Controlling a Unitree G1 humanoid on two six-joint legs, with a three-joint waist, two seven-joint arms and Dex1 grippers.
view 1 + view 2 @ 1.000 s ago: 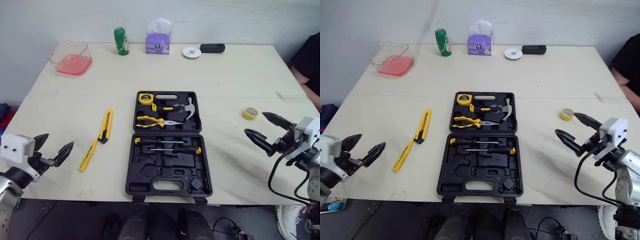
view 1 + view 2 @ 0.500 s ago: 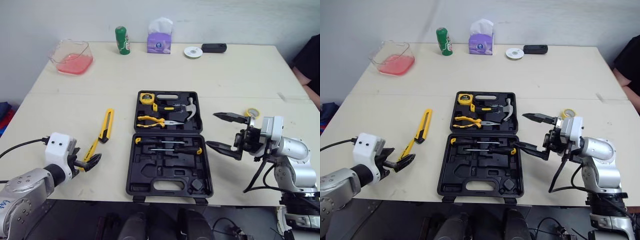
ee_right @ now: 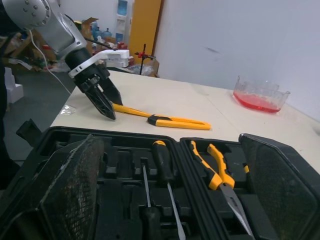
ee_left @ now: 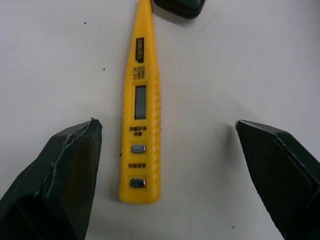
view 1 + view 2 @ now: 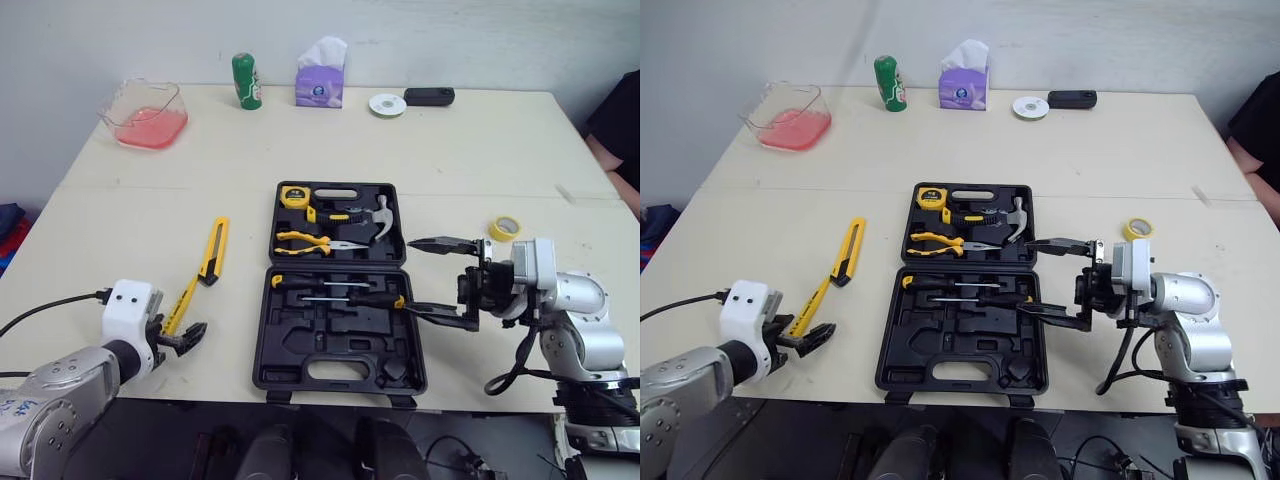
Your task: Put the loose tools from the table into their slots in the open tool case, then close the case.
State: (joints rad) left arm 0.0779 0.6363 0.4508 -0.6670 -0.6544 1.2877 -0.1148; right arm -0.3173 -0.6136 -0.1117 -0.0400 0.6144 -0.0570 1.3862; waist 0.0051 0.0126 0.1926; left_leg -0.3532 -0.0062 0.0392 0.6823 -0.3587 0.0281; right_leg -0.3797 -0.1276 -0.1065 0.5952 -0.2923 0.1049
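Note:
The open black tool case (image 5: 338,362) lies at the table's middle, holding a tape measure (image 5: 291,197), pliers (image 5: 310,241), a hammer (image 5: 375,217) and screwdrivers (image 5: 335,292). To its left lie a yellow tester pen (image 5: 182,300) and a yellow-and-black utility knife (image 5: 213,250). My left gripper (image 5: 178,336) is open at the pen's near end; in the left wrist view the tester pen (image 4: 141,105) lies between its fingers, untouched. My right gripper (image 5: 425,278) stands wide open at the case's right edge, its fingers pointing over the case (image 3: 125,150).
A yellow tape roll (image 5: 503,228) lies right of the case, behind my right arm. Along the far edge stand a pink tub (image 5: 145,113), a green can (image 5: 244,80), a tissue box (image 5: 319,78), a white roll (image 5: 384,103) and a black device (image 5: 426,96). A person's arm (image 5: 615,120) is at far right.
My left gripper has come in from the table's left corner to the tester pen's near end. My right gripper has swung left from near the tape roll to the case's right edge.

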